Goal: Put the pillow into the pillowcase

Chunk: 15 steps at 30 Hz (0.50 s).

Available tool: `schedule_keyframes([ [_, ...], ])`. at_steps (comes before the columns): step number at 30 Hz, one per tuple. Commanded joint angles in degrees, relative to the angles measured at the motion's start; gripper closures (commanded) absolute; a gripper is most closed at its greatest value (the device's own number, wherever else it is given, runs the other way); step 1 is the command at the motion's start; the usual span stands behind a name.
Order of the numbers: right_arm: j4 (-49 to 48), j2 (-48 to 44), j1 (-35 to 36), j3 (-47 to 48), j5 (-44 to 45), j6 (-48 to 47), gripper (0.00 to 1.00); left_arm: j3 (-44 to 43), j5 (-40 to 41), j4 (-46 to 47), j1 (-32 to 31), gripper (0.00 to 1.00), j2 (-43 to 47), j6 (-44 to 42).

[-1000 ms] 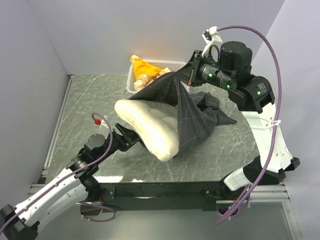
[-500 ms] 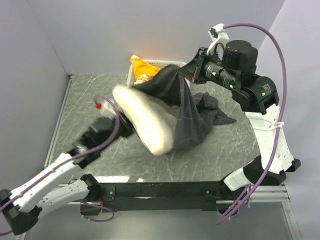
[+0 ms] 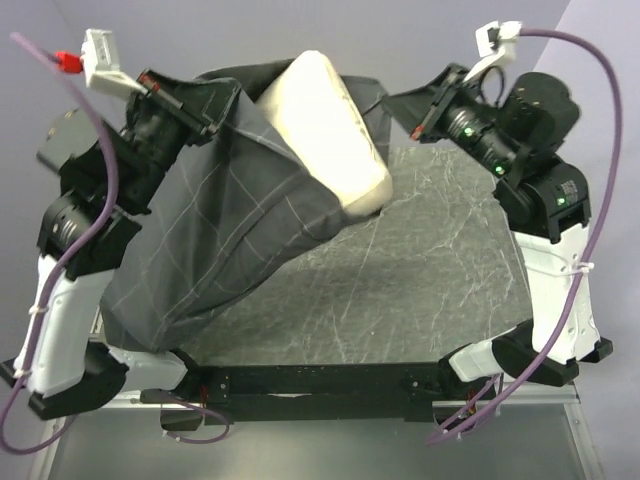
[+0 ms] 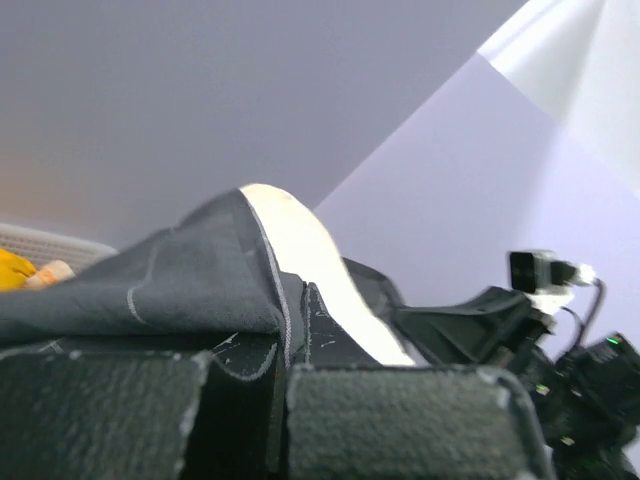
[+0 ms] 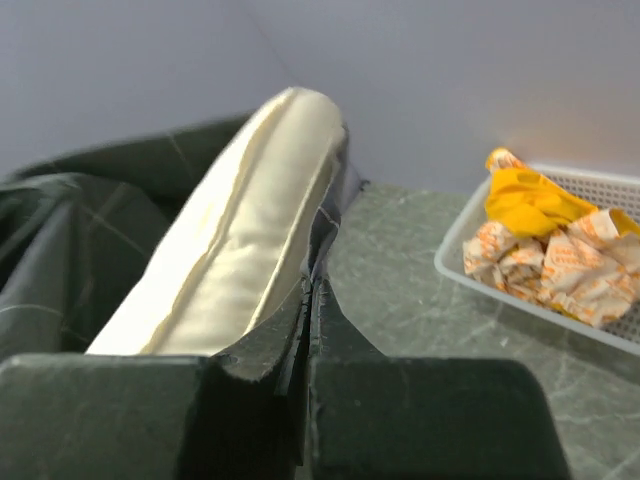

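Pillow [image 3: 325,125] half inside pillowcase [image 3: 220,235], aloft

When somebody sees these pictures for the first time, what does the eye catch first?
The dark checked pillowcase hangs in the air above the table, gripped at its upper edge by the left claw and the right claw. The cream pillow shows in its open mouth, between the two claws. In the right wrist view, a white basket of orange cloth bundles sits at the right.
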<state>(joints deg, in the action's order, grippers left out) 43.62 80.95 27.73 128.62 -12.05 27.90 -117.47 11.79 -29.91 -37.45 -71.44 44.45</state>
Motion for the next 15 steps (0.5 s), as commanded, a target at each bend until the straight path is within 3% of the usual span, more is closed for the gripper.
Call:
schedule_keyframes([
  [1,-12.9,-2.3,-4.9,5.9,-3.6,5.8,1.00,-3.4,-4.0,-2.8,4.7,0.99,-4.1,-3.1],
  [9,-17.8,-2.9,-8.6,6.9,-5.8,9.5,1.00,1.5,-11.3,2.0,15.8,0.99,-1.7,0.4],
  [15,-18.9,-4.7,-9.5,1.1,-5.6,9.4,1.00,-5.2,-22.1,2.7,27.5,0.99,-4.1,6.3],
])
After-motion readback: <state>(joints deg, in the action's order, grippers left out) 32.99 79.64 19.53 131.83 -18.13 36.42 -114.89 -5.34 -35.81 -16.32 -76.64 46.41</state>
